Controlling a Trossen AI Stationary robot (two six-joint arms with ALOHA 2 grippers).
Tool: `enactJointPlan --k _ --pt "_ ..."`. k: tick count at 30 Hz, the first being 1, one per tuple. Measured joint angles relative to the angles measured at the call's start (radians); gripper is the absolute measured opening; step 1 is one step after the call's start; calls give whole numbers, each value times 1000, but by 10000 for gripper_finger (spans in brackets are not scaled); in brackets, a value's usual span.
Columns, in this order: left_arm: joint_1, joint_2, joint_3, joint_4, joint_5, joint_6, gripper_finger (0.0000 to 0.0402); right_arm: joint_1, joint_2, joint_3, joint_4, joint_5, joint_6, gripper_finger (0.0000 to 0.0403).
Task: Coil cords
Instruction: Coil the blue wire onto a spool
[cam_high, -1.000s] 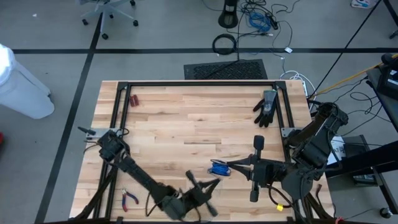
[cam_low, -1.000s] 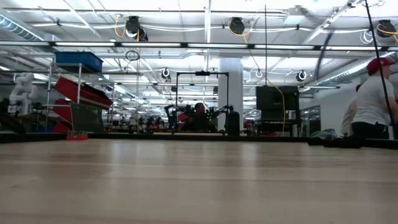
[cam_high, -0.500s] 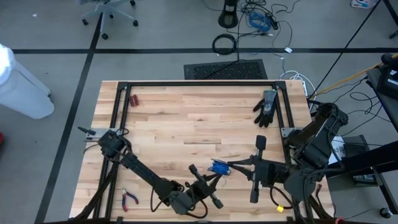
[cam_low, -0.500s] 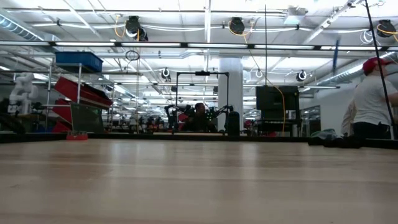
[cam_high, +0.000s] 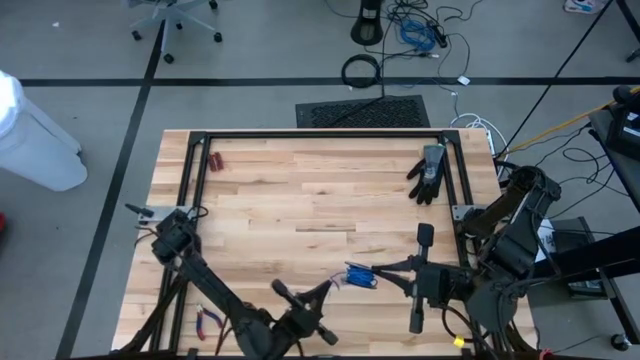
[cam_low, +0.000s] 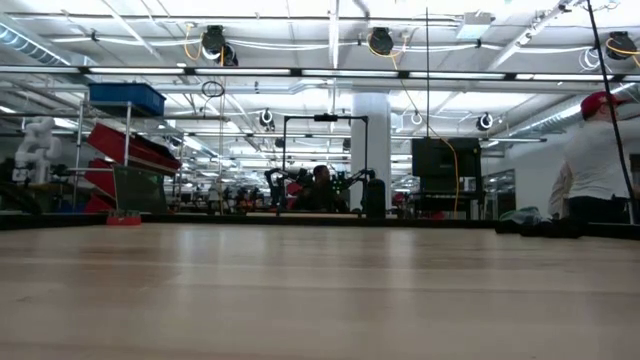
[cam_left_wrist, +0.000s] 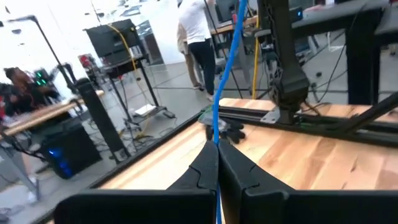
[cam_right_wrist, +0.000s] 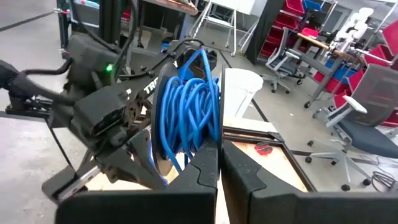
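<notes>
Blue cord (cam_high: 357, 276), near the table's (cam_high: 300, 190) front edge, is pinched as a coil by the right gripper (cam_high: 378, 270) and by one strand in the left gripper (cam_high: 327, 288); uneven pulling could unravel the loops.

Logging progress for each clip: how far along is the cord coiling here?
Mostly done: the cord is already wound into a tight blue coil, lifted off the table. In hand: the right gripper is shut on the coil, and the left gripper is shut on its loose strand. Left: wrapping in that last strand and setting the coil down.
</notes>
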Motion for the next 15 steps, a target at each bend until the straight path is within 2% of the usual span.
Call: enactJointPlan --k 2,15 --pt "3 -1 0 34 -1 13 1 3 0 0 3 -1 3 0" --pt "105 -1 0 4 5 -27 1 20 0 0 14 -12 45 0"
